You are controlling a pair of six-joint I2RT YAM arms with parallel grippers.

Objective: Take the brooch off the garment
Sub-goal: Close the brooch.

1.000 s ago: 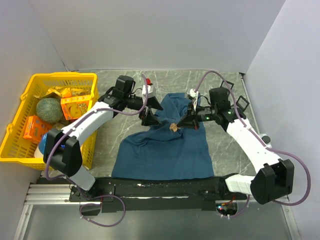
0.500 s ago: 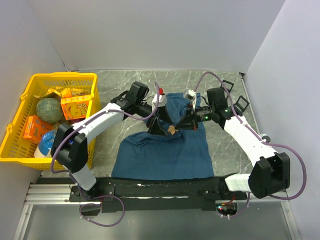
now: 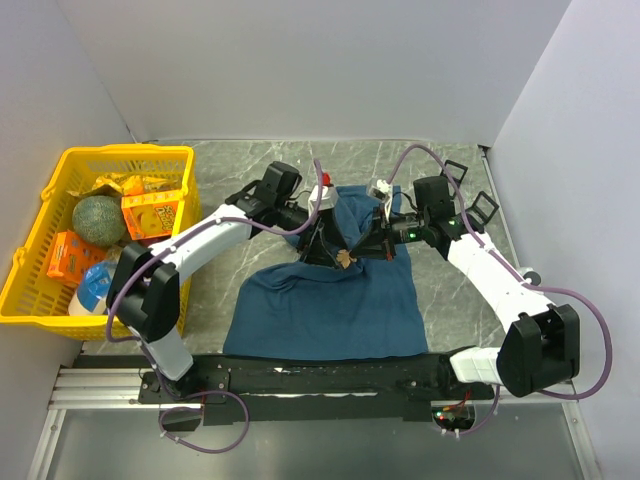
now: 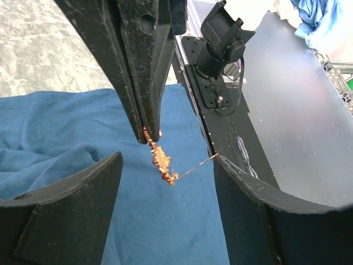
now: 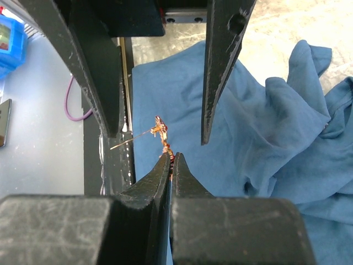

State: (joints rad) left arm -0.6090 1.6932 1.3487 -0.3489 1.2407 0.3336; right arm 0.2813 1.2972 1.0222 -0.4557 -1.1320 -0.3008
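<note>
A dark teal-blue short-sleeved T-shirt (image 3: 330,310) lies on a grey marbled table (image 3: 230,160). Its hem is toward the near edge, where the cloth lies mostly flat. Farther up, the cloth is rumpled into soft folds.

Both claws meet over the upper middle of the T-shirt. The right claw (image 5: 170,159) is pinched tight on one end of the brooch (image 5: 161,132), gripping it between thin black fingertips (image 5: 157,176). The brooch is small, flat and broad, coppery gold with tiny dark red beads, and looks like twisted wire. A fine straight pin juts from it sideways, bare in the air. The brooch hangs over the blue cloth, and its free end is clear of the cloth.

The left claw (image 4: 168,163) is spread wide, with one finger (image 4: 83,187) on each side of the brooch. Neither finger touches it.

To the left of the T-shirt, a yellow basket (image 3: 125,151) holds orange boxes (image 3: 150,213) and a round green thing (image 3: 98,220).
</note>
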